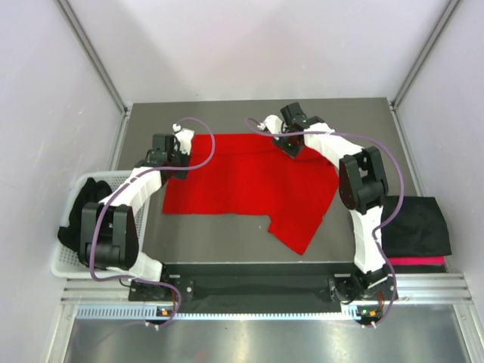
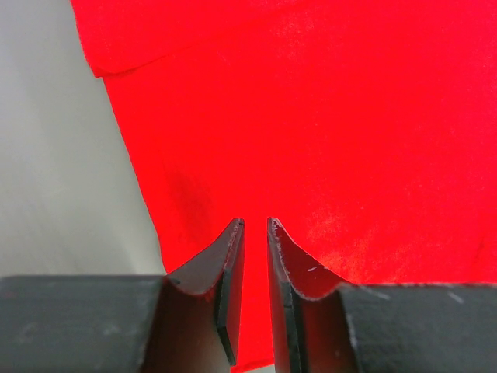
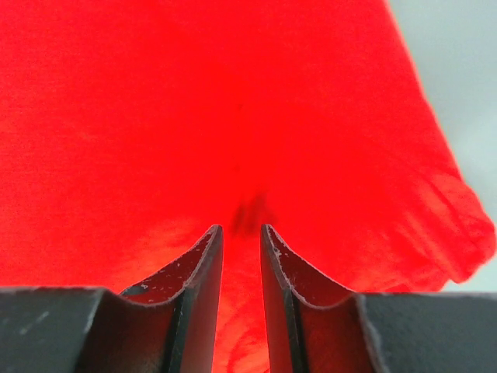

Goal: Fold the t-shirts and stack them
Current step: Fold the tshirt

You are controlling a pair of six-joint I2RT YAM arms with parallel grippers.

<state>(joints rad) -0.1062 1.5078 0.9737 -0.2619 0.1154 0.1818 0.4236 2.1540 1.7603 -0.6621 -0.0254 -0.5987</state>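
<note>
A bright red t-shirt lies spread on the grey table, with one sleeve pointing to the near right. My left gripper is over its far left edge, and my right gripper is over its far right part. In the left wrist view the gripper has its jaws a narrow gap apart, with flat red cloth showing between them. In the right wrist view the gripper is also slightly open just above the cloth. A black t-shirt lies folded at the right on a pinkish-red one.
A white mesh basket stands at the left table edge with black cloth hanging in it. Bare grey table shows beside the shirt in the left wrist view and in the right wrist view. White walls enclose the table.
</note>
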